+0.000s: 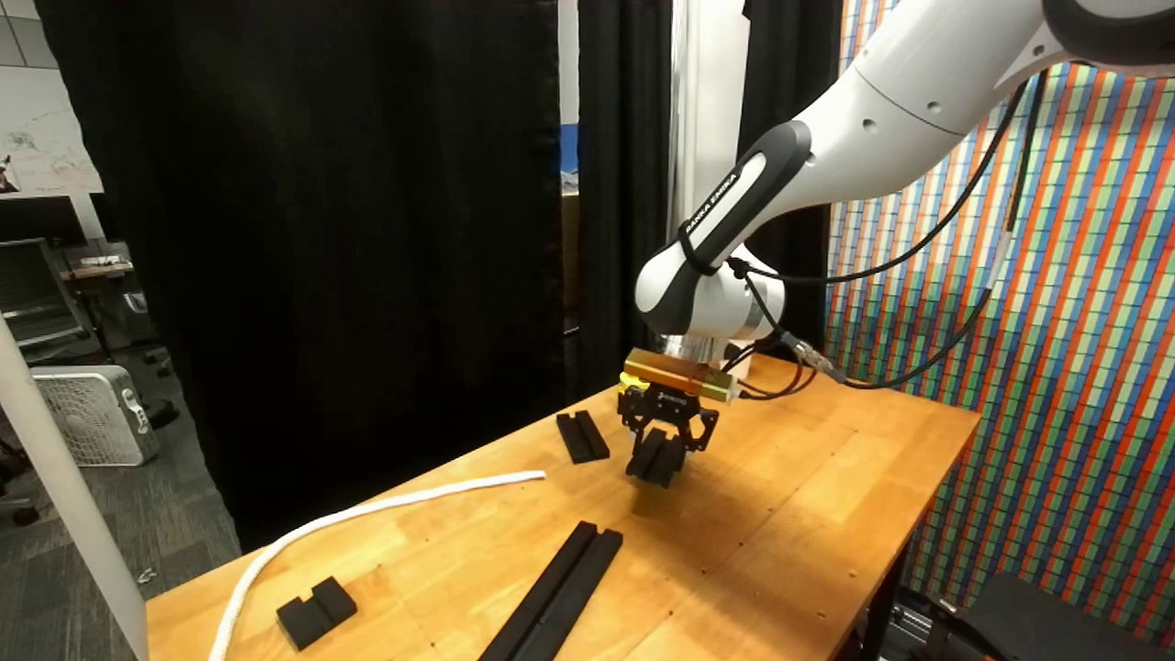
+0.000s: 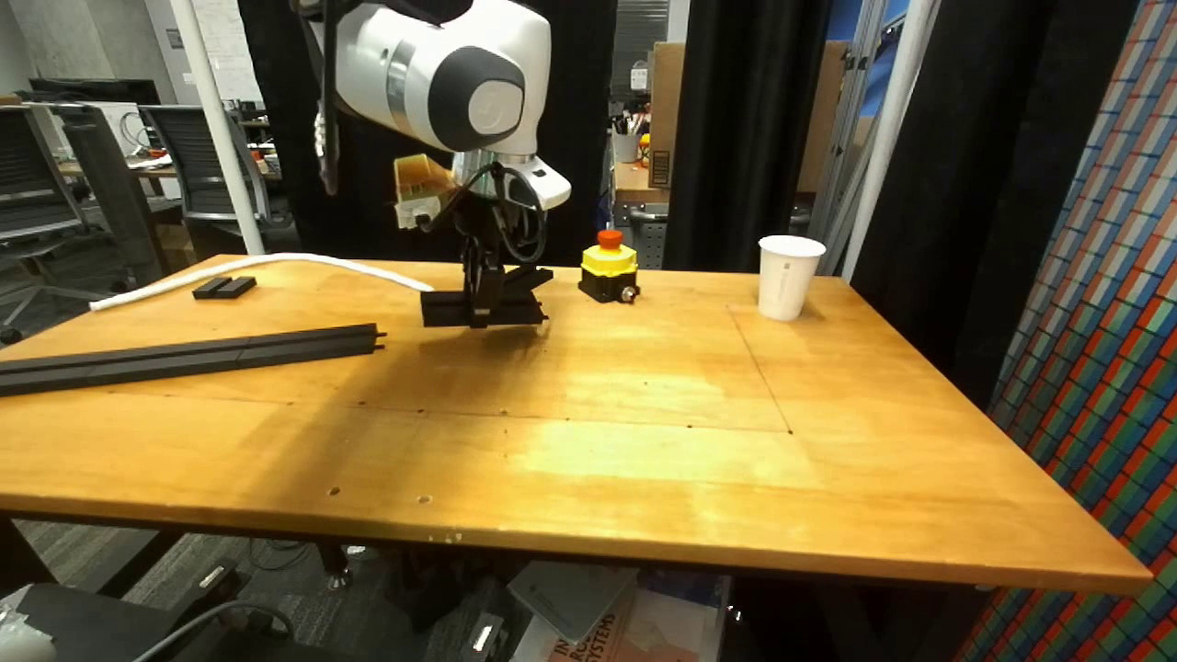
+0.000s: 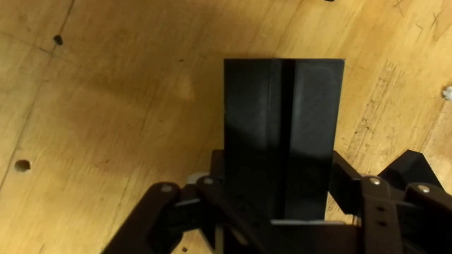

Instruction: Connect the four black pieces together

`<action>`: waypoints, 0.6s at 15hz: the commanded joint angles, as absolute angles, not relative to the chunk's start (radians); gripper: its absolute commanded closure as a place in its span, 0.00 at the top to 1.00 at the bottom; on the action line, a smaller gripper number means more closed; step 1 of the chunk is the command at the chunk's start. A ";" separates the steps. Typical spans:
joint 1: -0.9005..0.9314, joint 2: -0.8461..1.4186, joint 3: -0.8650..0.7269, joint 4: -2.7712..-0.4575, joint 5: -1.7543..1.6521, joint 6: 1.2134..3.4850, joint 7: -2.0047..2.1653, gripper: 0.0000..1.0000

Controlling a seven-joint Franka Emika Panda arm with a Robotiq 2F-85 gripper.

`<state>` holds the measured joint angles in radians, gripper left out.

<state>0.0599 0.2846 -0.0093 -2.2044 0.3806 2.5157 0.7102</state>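
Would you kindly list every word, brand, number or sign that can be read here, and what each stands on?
"RANKA EMIKA": on the robot arm, its first letter apparently hidden by a black strap.
"SYSTEMS": on a printed cover under the table, beside cut-off words.
Too small or blurred: marks on the gripper, white cup, cardboard box and whiteboard.

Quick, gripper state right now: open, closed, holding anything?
Gripper: closed on a grooved black piece, holding it by its long sides.
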 commanded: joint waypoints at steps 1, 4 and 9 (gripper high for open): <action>0.107 0.332 -0.019 -2.147 0.342 2.546 0.869 0.45; 0.140 0.366 -0.025 -2.107 0.295 2.540 0.972 0.45; 0.172 0.411 -0.023 -2.057 0.198 2.505 1.065 0.45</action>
<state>0.1483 0.3785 -0.0140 -2.1102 0.2453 2.5357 1.0159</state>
